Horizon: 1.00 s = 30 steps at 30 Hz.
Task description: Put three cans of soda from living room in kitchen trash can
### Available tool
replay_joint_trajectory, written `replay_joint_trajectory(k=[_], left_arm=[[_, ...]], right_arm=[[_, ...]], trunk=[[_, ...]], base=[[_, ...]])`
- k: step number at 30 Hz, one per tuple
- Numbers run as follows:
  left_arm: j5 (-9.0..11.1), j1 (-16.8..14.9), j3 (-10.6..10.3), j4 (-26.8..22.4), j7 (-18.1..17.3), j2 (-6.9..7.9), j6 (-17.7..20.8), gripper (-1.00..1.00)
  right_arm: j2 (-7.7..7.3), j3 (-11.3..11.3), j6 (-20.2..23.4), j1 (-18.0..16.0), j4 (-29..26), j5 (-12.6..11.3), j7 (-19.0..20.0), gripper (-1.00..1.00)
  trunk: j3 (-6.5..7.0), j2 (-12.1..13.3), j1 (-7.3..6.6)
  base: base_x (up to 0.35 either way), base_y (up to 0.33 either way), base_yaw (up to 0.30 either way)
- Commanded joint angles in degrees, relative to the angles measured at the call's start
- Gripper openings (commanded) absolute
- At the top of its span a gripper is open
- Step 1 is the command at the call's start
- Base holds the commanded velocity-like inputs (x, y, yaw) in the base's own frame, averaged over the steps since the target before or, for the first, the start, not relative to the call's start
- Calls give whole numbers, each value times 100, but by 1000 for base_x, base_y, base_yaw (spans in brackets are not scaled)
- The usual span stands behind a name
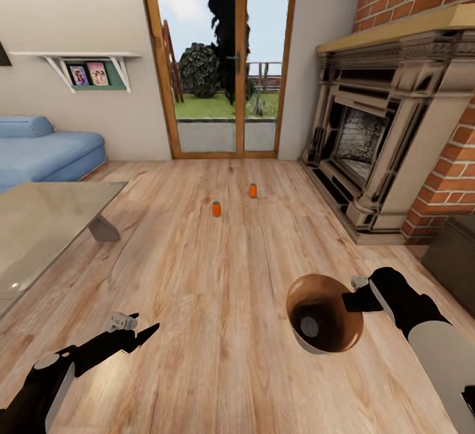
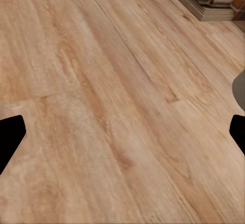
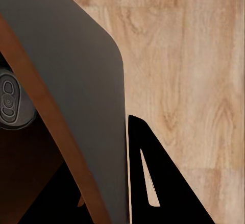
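Observation:
Two orange soda cans stand upright on the plank floor ahead, one [image 1: 216, 208] nearer and one [image 1: 253, 190] a little farther right. The copper-brown trash can [image 1: 326, 312] hangs above the floor at lower right, its mouth tipped toward me. My right gripper [image 1: 351, 302] is shut on its rim [image 3: 51, 147], one finger [image 3: 153, 183] outside the wall. A third can's grey top [image 1: 309, 326] lies at the pail's bottom, and the right wrist view also catches this can top [image 3: 10, 101]. My left gripper [image 1: 137, 330] is low at left, open, holding nothing, its fingertips [image 2: 10, 137] spread wide over bare floor.
A glass-topped low table [image 1: 39, 223] stands at left, with a blue sofa [image 1: 39, 150] behind it. The beige ornate fireplace [image 1: 376, 137] and brick wall line the right. A dark box [image 1: 455, 256] sits at right. Wood-framed glass doors [image 1: 224, 58] stand straight ahead.

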Motion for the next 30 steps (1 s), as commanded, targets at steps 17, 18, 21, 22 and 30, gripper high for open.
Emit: replay_joint_trajectory(k=[17, 18, 21, 22, 30], left_arm=[[0, 0, -2, 6, 12, 0, 7, 100], [0, 0, -2, 6, 12, 0, 7, 100], [-1, 0, -1, 6, 15, 0, 8, 100], [-1, 0, -1, 6, 16, 0, 8, 100], [-8, 0, -3, 6, 12, 0, 8, 100]], right_arm=[[51, -2, 45, -3, -1, -103, 3, -100], [64, -2, 44, -3, -1, -102, -2, -100], [101, -2, 42, -3, -1, -95, -19, -100], [106, -2, 42, -3, -1, -93, -22, -100], [126, -10, 41, -3, -1, -87, -37, -100]], trunk=[[1, 0, 0], [1, 0, 0], [1, 0, 0], [1, 0, 0], [1, 0, 0]], base=[[325, 0, 0], [325, 0, 0], [325, 0, 0], [325, 0, 0], [326, 0, -1]])
